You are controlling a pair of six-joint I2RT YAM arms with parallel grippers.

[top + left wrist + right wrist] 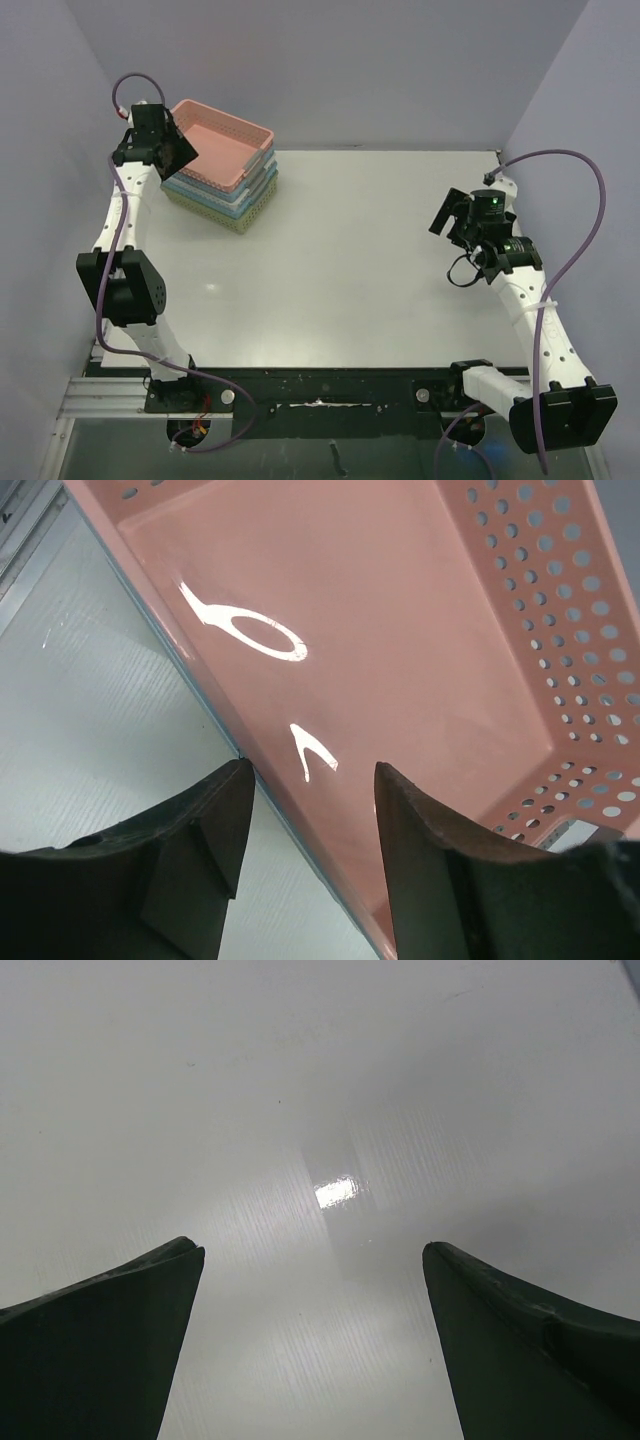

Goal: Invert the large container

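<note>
- Pale lilac walls [350, 60] close in a white table [380, 260], with both arms bolted at its near edge.
- At the far left of the table stands a stack of perforated plastic baskets. The large pink perforated plastic basket [225, 140] sits on top, open side up. The pale blue and yellow-green baskets [235, 205] are nested beneath it.
- The left hand [165, 150] is at the pink basket's left rim. In the left wrist view its fingers [200, 850] are moderately apart and straddle the basket's side wall. One finger is over the table and the other over the pink floor [400, 660].
- That placement looks chosen to pinch the wall, a thin edge that gives leverage for rolling the basket over. The jaws have not closed on it, so the flip seems not yet begun.
- The right hand [448, 212] hovers well apart at the right of the table. Its jaws are spread wide over bare surface and hold nothing. It is probably parked out of the way.
- One likely risk is that the nested lower baskets lift or slide along with the pink one.
</note>
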